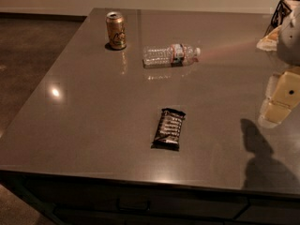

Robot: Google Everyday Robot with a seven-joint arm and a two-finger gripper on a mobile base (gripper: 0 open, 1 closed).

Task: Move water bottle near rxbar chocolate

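Observation:
The water bottle [169, 55] lies on its side on the far half of the grey table [84, 116], with its white cap pointing right. The rxbar chocolate [169, 128], a flat bar in a black wrapper with white lettering, lies nearer the front, well below the bottle in the view. My gripper [276, 108] shows as cream-coloured parts at the right edge, above the table. It is well to the right of both things and touches neither.
A gold drink can [116, 30] stands upright at the back left, just left of the bottle. A dark wire basket [280, 11] with pale contents sits at the back right corner. The table's left and front edges drop to the floor.

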